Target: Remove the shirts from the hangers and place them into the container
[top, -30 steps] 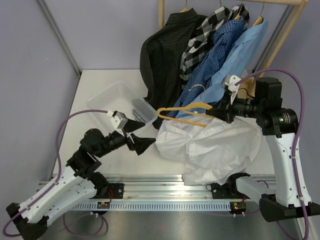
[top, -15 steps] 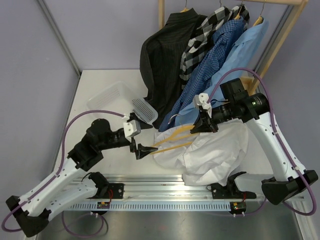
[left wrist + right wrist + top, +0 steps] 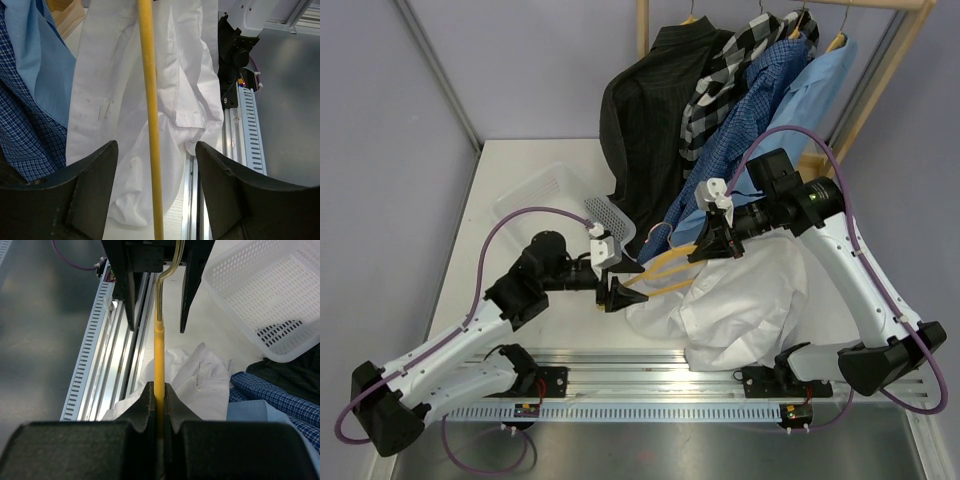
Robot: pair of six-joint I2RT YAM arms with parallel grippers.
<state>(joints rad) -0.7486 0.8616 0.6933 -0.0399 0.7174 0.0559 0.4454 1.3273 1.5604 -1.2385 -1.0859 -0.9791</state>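
My right gripper point(image 3: 159, 389) is shut on a thin yellow hanger point(image 3: 159, 350), which points left and down in the top view point(image 3: 665, 270). The hanger's other end lies between the fingers of my left gripper point(image 3: 620, 293), which is open and straddles the yellow bar point(image 3: 150, 100) without touching it. A white shirt point(image 3: 750, 300) hangs from the hanger's right end down to the table. On the rail hang a black pinstriped shirt point(image 3: 645, 110), a large-check shirt point(image 3: 730, 65), a dark blue check shirt point(image 3: 745, 130) and a light blue shirt point(image 3: 805, 95). The white perforated container point(image 3: 550, 195) sits at the back left.
The wooden rack's posts point(image 3: 643, 25) and rail stand at the back right. An aluminium rail point(image 3: 650, 365) runs along the near table edge, close under the white shirt's hem. The black shirt's tail hangs beside the container's right corner point(image 3: 610, 215).
The right arm swung the hanger left and down, and the white shirt moved left with it. The left gripper came right to straddle the hanger's end, and its jaws have narrowed.
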